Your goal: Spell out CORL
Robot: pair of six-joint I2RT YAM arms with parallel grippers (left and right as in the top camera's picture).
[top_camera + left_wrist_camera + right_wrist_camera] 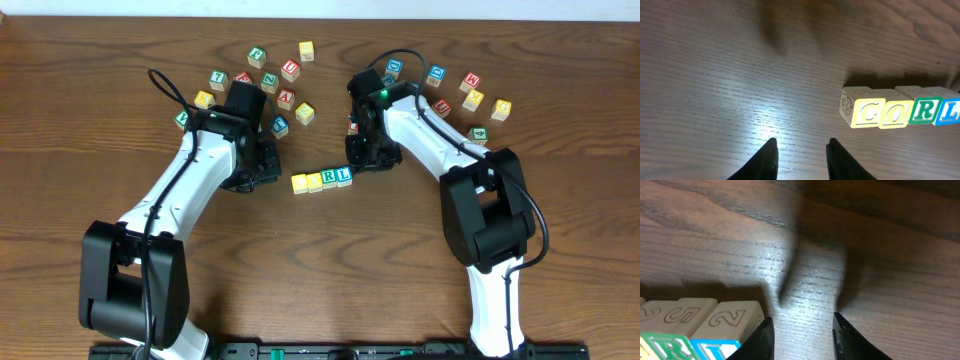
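Note:
Four cubes stand in a touching row reading C [869, 113], O [896, 113], R [925, 110], L [949, 111]; the first two have yellow faces, the R is green on white and the L blue on white. In the overhead view the row [321, 179] lies mid-table between the arms. My left gripper [800, 145] [268, 168] hovers open over bare wood, left of the C cube and apart from it. My right gripper [801, 322] [362, 160] is open and empty just past the L cube [725, 325], its left finger [762, 339] close beside that cube.
Loose alphabet cubes are scattered at the back: one cluster behind the left arm [262, 78], another behind the right arm [470, 95]. Bare wooden table [330, 270] lies in front of the row.

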